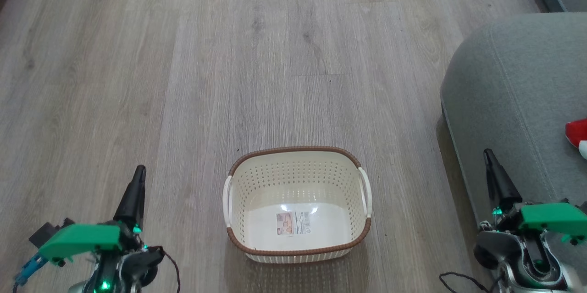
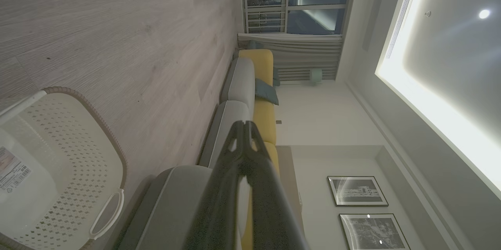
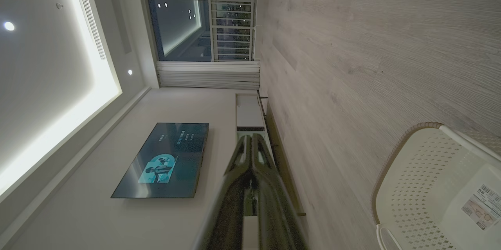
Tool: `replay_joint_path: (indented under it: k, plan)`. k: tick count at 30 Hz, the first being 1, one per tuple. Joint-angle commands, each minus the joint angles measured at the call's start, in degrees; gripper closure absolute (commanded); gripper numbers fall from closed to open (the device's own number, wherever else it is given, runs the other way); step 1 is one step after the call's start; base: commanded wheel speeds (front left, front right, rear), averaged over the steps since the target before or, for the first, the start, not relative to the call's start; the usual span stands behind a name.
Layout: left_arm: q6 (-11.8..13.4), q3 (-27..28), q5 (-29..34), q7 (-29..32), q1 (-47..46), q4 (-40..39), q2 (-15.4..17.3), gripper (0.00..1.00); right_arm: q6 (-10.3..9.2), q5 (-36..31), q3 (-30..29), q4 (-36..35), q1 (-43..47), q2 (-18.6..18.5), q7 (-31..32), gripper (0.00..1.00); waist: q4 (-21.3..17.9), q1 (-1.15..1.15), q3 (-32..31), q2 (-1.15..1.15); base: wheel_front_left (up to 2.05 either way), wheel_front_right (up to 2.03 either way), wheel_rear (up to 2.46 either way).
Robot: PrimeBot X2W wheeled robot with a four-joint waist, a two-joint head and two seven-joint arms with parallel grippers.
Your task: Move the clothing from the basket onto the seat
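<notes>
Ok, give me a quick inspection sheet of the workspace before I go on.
Surface: pale wood-plank floor.
Job's things: basket on the floor, holding just its label; red clothing on the seat, at the head view's right edge.
Clutter: nothing seen.
Grippers: left gripper and right gripper both shut, empty, flanking the basket.
Cables: dark cable beside the left gripper's base, another beside the right's.
Surroundings: sofa, window, wall screen, framed pictures.
</notes>
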Motion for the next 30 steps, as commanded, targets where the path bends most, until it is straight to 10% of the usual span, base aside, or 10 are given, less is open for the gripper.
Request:
replay_joint_path:
  k: [1,30]
  plan:
    - [-0.53,1.94,-0.37,0.42,-1.61,-2.04,0.80,1.00,0.00,0.33,0.99,-2.24,-1.05,-0.06,0.33,1.00,0.00,0.00,0.00,0.00,0.00,0.00,0.00]
    - [-0.53,1.94,-0.38,0.42,-1.61,-2.05,0.80,1.00,0.00,0.33,1.00,-2.24,-1.05,-0.06,0.32,1.00,0.00,0.00,0.00,0.00,0.00,0.00,0.00]
